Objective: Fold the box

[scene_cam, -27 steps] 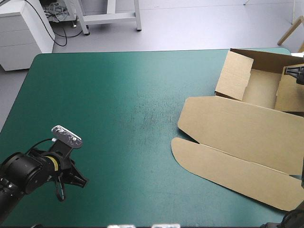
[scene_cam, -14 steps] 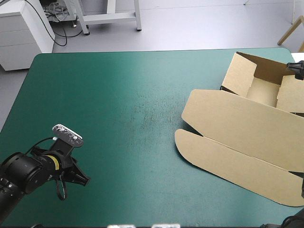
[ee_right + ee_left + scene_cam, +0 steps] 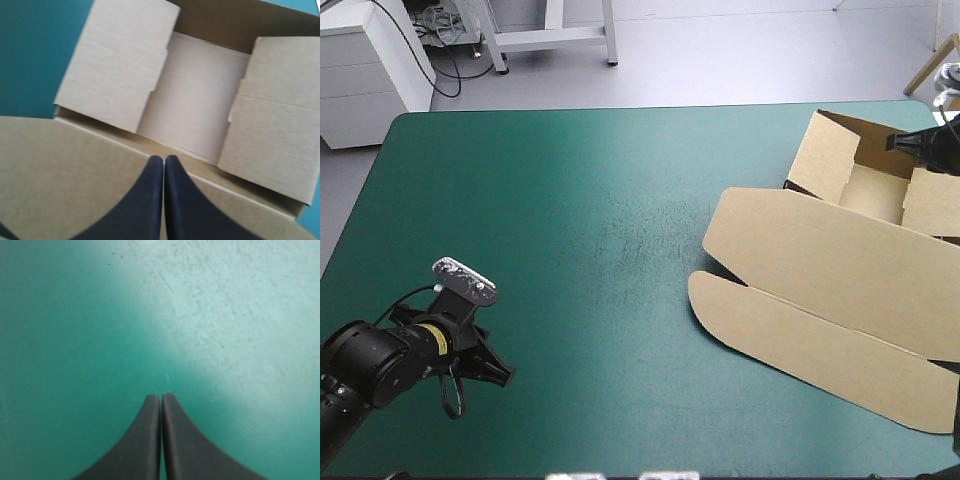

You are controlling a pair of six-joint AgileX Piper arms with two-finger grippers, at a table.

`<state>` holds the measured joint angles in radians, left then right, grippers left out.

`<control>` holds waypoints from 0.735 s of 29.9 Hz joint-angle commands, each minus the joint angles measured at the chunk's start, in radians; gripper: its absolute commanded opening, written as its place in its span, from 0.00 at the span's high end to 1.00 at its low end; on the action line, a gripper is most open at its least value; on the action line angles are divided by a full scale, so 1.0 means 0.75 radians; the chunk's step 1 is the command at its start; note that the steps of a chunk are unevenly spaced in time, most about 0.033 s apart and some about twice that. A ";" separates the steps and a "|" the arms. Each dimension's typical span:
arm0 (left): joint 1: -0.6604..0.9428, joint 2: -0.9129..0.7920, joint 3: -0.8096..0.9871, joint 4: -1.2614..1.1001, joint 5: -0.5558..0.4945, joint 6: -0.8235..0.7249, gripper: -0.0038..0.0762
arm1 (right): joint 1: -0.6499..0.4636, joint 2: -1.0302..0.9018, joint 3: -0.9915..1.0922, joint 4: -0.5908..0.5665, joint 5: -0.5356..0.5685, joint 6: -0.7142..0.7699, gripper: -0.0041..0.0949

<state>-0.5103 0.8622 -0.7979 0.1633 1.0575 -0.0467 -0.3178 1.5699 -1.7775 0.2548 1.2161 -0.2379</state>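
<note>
The left arm lies low at the table's near left corner. Its left gripper [image 3: 161, 399] tilts down toward the cover [image 3: 570, 220], the 2 black fingers pressed together in a single arch with nothing between them. Under and ahead of it is bare teal-green cover, marked with fine pale scratches.

The right arm comes in at the far right corner. The right gripper [image 3: 163, 159] is clenched too — fingers meeting tip to tip, no board caught in them. It hovers at the far right side of the box [image 3: 790, 250] and points across the open inside toward the lid; it does not touch the board.

The box sits on the table's right side. Its tray [image 3: 873, 192] is open near the far right corner, with 2 side walls [image 3: 120, 65] and the far wall raised. The lid [image 3: 840, 290] lies flat on the cover, spreading toward the near edge — its rounded flap [image 3: 800, 345] nearest the robot.
</note>
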 commanded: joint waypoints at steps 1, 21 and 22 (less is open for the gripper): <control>-0.010 -0.012 -0.030 0.013 -0.058 -0.013 0.96 | 0.097 -0.145 -0.044 0.030 -0.019 -0.020 0.97; -0.010 -0.244 0.013 0.002 -0.033 0.005 0.96 | 0.423 -0.909 0.667 -0.011 -0.104 -0.059 0.97; -0.010 -0.279 0.033 0.004 -0.033 0.005 0.96 | 0.423 -0.955 0.726 -0.011 -0.110 -0.059 0.97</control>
<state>-0.5103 0.7073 -0.7709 0.1634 1.0606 -0.0422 -0.0045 0.9396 -1.2989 0.2402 1.2000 -0.2686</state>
